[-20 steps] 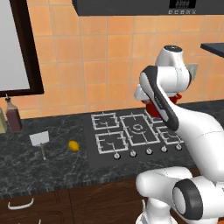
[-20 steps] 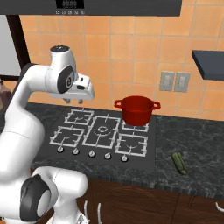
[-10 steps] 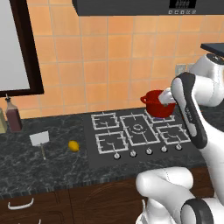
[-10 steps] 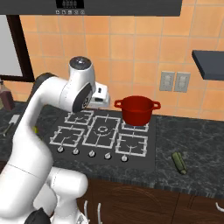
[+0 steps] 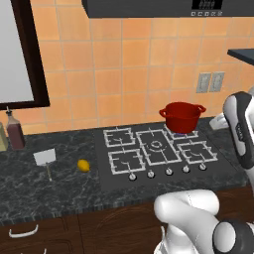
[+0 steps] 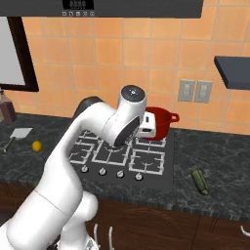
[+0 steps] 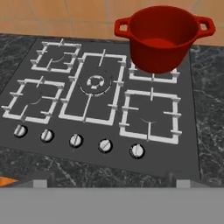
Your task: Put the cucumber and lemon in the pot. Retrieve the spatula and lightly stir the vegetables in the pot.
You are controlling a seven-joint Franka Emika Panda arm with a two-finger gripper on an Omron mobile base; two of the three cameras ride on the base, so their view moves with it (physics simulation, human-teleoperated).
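Counts: one pot point(image 7: 164, 37), one lemon point(image 5: 84, 165), one cucumber point(image 6: 199, 181), one spatula point(image 5: 44, 158), one cooktop point(image 7: 100, 105) with five burners and five knobs point(image 7: 75, 140) along its front edge, one dark bottle point(image 5: 15, 133), two wall outlets point(image 6: 194, 91).

Gripper point(image 7: 109, 180): jaws spread wide, nothing between them, tips low at the bottom of the hand view, over the counter's front strip just short of the knob row.

Pot: red, round, two short side handles, inside looks empty. Sits on the rear burner, ahead of the hand and to its right in the hand view, well apart from the fingers.

Lemon: small, yellow, oval. On the dark counter left of the cooktop, far to the hand's left, near the spatula but not touching it.

Spatula: pale squarish blade, thin tan handle pointing toward the counter front. Lies flat just left of the lemon, further from the hand than the lemon.

Cucumber: dark green, slim, short. Lies on the counter right of the cooktop near its front corner, angled, well apart from pot and hand.

Bottle stands upright at the far left by the wall, beyond the spatula. Outlets on the orange tile wall, right of the pot.

In the right base view the arm's wrist point(image 6: 147, 125) sits in front of the pot, covering its left side.
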